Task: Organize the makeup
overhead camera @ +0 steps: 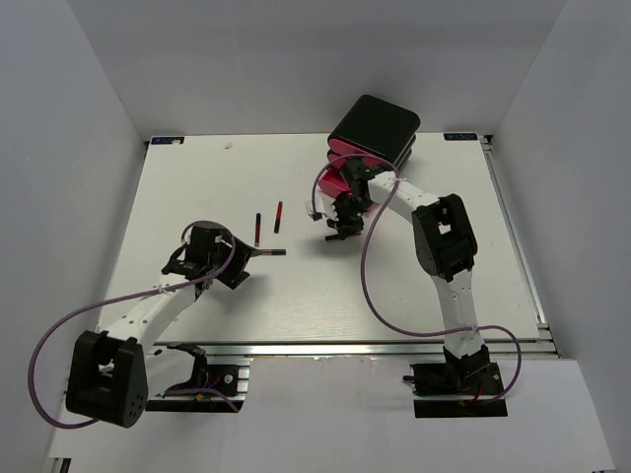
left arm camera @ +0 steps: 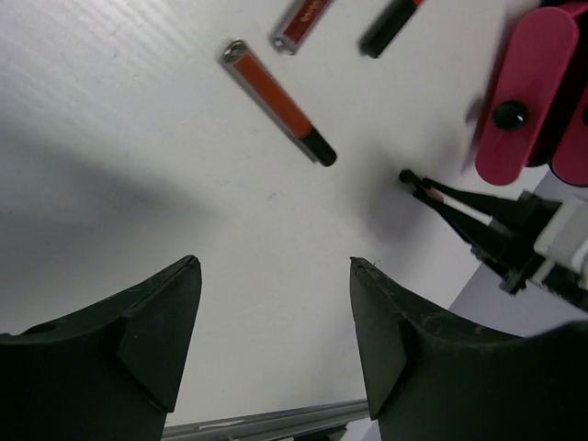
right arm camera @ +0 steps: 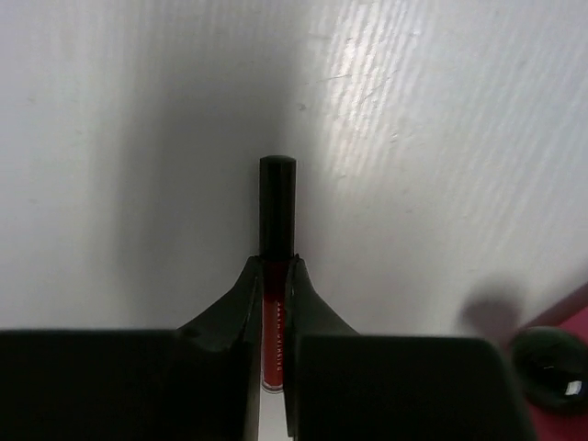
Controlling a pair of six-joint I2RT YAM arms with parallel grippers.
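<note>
Three thin red-and-black makeup sticks lie on the white table (overhead camera: 197,187): one (overhead camera: 257,229) and another (overhead camera: 279,217) lie lengthwise, and a third (overhead camera: 268,252) lies crosswise just right of my left gripper (overhead camera: 235,264). In the left wrist view they are an orange-red stick (left arm camera: 278,104) and two more at the top edge (left arm camera: 301,23), (left arm camera: 390,25). My left gripper (left arm camera: 276,266) is open and empty above bare table. My right gripper (overhead camera: 338,229) is shut on a fourth red stick with a black cap (right arm camera: 277,211), held low over the table in front of the drawers.
A black box (overhead camera: 373,128) stands at the back right with pink drawers (overhead camera: 340,177) pulled out towards the right gripper. One pink drawer front with a black knob shows in the left wrist view (left arm camera: 528,92). The table's metal rail (overhead camera: 325,347) runs along the near edge.
</note>
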